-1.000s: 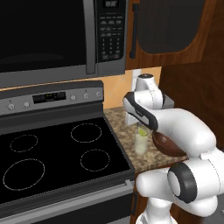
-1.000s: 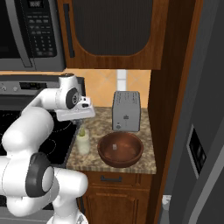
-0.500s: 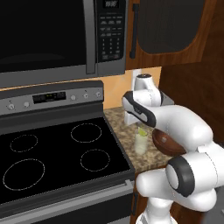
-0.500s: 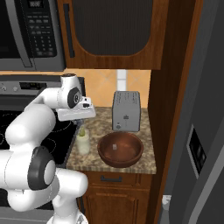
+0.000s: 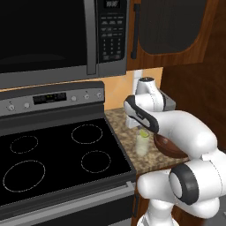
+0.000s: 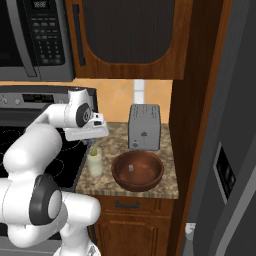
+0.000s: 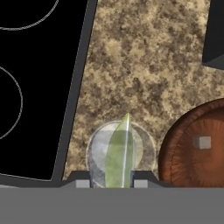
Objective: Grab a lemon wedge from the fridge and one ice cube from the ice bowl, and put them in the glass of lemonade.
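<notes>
A: What stands around the work spot, biggest first?

B: The fridge (image 6: 227, 165) fills the right side of the right base view, grey, with its black dispenser panel. The microwave (image 5: 57, 37) hangs over the black stove (image 5: 57, 159), and a speckled counter (image 6: 167, 172) runs between the stove and the fridge.

A: And on the counter?

B: A grey toaster (image 6: 144, 127) stands at the back edge. In front of it, toward the front right corner, sits the ice bowl (image 6: 137, 171), with one pale ice cube (image 7: 204, 142) lying near its middle. The glass of lemonade (image 6: 95, 161) stands just beside the bowl, close to the counter's edge along the stove.

A: Where is the gripper?

B: The gripper (image 7: 109, 183) hangs directly above the glass, pointing down. Its two dark fingertips (image 7: 82, 183) are set wider than the lemon wedge (image 7: 119, 153), not holding it. In the hand view the yellow-green wedge lies over the glass's round mouth. In the left base view it shows just at the rim; whether it touches the liquid I cannot tell.
</notes>
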Available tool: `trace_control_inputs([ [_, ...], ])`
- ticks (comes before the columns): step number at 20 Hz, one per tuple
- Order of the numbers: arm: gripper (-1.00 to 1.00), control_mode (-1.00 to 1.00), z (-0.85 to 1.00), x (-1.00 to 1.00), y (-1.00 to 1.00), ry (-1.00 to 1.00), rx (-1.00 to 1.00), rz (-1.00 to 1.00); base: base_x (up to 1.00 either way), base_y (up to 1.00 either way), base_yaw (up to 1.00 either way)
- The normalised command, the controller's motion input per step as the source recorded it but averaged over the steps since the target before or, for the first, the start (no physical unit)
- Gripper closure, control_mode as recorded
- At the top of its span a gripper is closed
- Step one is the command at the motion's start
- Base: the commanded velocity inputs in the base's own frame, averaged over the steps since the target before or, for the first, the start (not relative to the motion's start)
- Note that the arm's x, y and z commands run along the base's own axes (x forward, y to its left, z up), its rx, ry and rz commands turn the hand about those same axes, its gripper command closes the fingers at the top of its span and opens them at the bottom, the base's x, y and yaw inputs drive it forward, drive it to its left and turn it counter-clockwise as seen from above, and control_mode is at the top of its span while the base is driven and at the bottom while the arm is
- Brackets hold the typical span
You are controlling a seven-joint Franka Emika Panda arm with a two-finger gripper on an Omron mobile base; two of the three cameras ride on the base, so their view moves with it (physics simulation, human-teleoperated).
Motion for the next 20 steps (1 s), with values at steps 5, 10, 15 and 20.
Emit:
trace_control_inputs([
  [5,-1.00,-1.00,0.00,0.00,0.00,0.00,0.00,0.00,0.00,0.00,0.00],
  [10,-1.00,-1.00,0.00,0.00,0.00,0.00,0.00,0.00,0.00,0.00,0.00],
  [15,-1.00,-1.00,0.00,0.00,0.00,0.00,0.00,0.00,0.00,0.00,0.00],
  [20,-1.00,-1.00,0.00,-0.10,0.00,-0.04,0.00,0.00,0.00,0.00,0.00],
])
